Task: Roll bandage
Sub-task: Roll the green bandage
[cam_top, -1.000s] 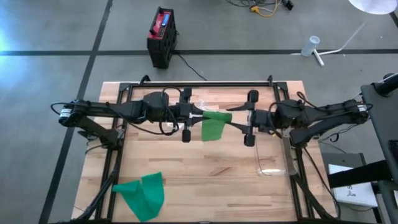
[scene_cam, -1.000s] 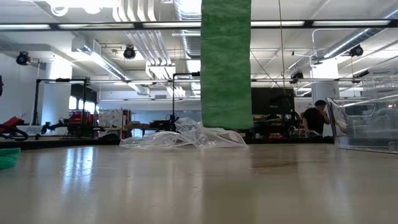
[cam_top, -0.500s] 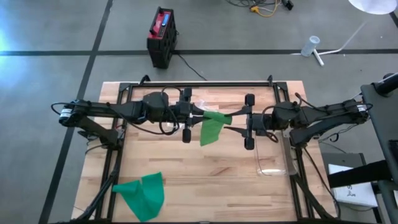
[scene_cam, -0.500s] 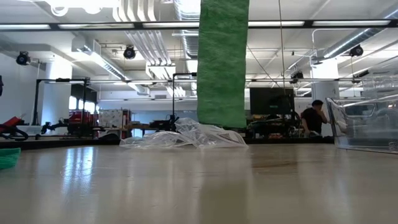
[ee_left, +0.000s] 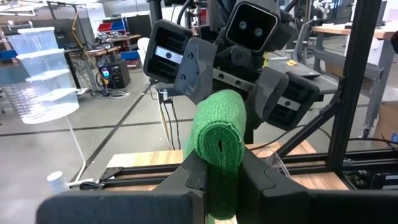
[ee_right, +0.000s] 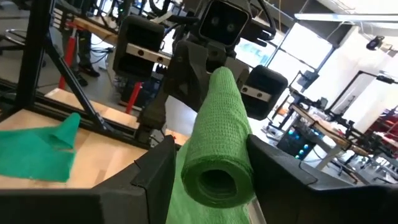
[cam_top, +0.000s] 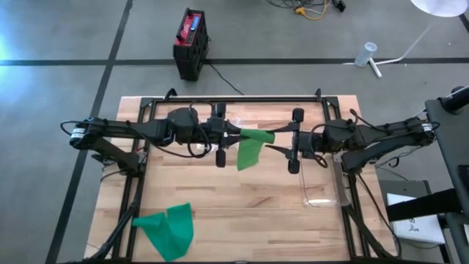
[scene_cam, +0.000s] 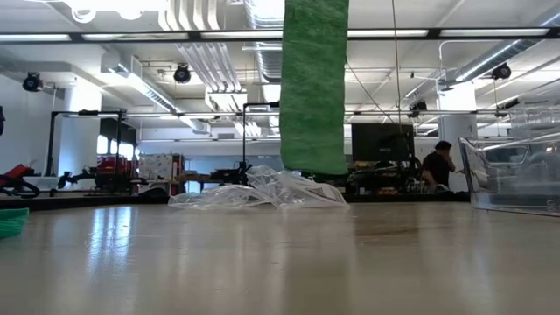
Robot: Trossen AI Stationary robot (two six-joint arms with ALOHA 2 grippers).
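Observation:
A green bandage roll (cam_top: 256, 136) hangs level in the air over the middle of the table, held by my left gripper alone. My left gripper (cam_top: 237, 134) is shut on its left end and my right gripper (cam_top: 274, 138) is part open around its right end. Both point level at each other. A loose tail (cam_top: 249, 153) of the bandage hangs from the roll. In the low view the tail (scene_cam: 315, 87) ends just above the tabletop, clear of it. My left gripper pinches the roll's left end (ee_left: 219, 144) between its two fingers, squeezing it flat. The fingers come level from the table's left, along the roll's axis. The roll is lifted clear. My right gripper has the roll's right end (ee_right: 216, 179) between its two fingers (ee_right: 158, 168), which sit on opposite sides of the round, hollow end. They come level from the table's right, along the roll. The roll stays round here and is clear of the table.
A second green bandage (cam_top: 167, 229) lies spread at the table's near left. A clear plastic box (cam_top: 322, 187) stands at the right side. A crumpled clear bag (scene_cam: 262, 191) lies behind the roll. Black frame rails (cam_top: 234, 97) run along the far edge.
Both grippers stay where they were, still at the roll. The hanging tail has swung a little toward the table's left.

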